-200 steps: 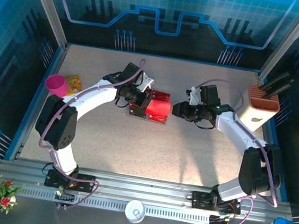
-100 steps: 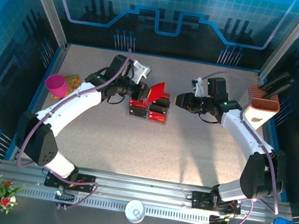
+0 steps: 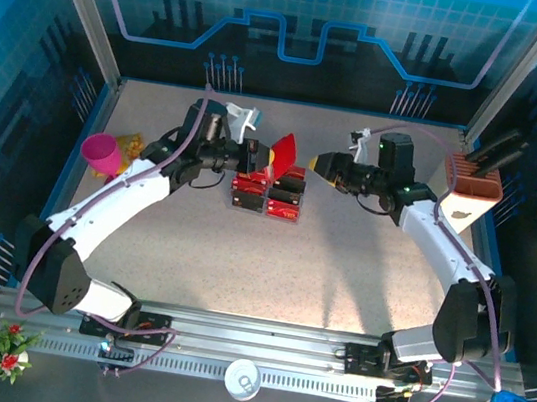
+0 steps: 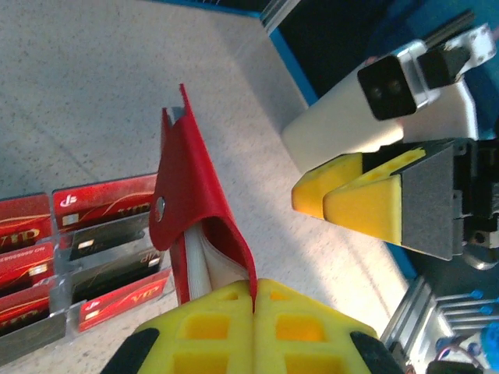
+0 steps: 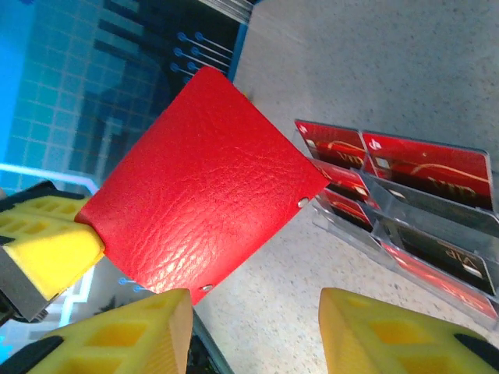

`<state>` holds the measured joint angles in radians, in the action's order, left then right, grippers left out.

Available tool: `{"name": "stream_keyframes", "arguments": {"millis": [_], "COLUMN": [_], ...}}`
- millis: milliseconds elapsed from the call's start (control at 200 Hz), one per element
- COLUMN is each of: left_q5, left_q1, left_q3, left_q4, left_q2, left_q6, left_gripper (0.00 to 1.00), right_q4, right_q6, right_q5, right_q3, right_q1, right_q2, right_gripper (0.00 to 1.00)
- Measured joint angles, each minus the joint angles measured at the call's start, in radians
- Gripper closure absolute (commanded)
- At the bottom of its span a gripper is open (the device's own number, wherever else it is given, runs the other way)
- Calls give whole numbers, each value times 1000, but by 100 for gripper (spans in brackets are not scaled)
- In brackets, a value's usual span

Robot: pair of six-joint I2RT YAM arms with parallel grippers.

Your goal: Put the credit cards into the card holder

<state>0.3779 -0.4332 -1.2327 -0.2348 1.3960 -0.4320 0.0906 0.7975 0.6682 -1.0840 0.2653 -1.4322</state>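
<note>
Red and leathery, the card holder (image 3: pixel 283 151) is held up above the far side of the tray (image 3: pixel 264 215), its lower edge pinched in the left gripper (image 4: pixel 255 308), whose jaws are closed tight on it. In the left wrist view the two flaps are seen slightly parted, with a pale lining between them. The right gripper (image 3: pixel 322 165) is placed to the right of the tray, near the holder but apart from it; its jaws stand partly apart with nothing between them, as is seen in the right wrist view (image 5: pixel 253 327). The cards (image 3: pixel 269 196) are stacked in the compartments of the tray, none yet taken out. The step in hand is judged to be the opening of the holder. For this to be done well, only the free flap should be caught by the right fingers, close to its outer edge, and drawn away gently while the left grip is kept firm, so that the holder is not pulled loose. The holder should be kept clear above the tray, so that the cards are not knocked.
</note>
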Motion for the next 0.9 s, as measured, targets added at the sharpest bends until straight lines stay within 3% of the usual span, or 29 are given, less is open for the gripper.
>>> {"name": "stream_keyframes", "arguments": {"millis": [165,395,900], "left_q5": [-26,-44,-108], "left_q1": [0,0,-22], "left_q3": [13,13,13], "left_q4": [107,216,295], "left_q2": [-30,-43,-53], "left_q6": [-134,-231,-315], "left_gripper": [100,100,100], "right_q4": [-172,-467,-940], "right_q6": [175,435,797], "right_q5": [-6,-6,-6], "right_q3": [40,96,103], "right_q1": [0,0,44], "right_q2": [0,-27,-233], "right_gripper": [46,29,31]}}
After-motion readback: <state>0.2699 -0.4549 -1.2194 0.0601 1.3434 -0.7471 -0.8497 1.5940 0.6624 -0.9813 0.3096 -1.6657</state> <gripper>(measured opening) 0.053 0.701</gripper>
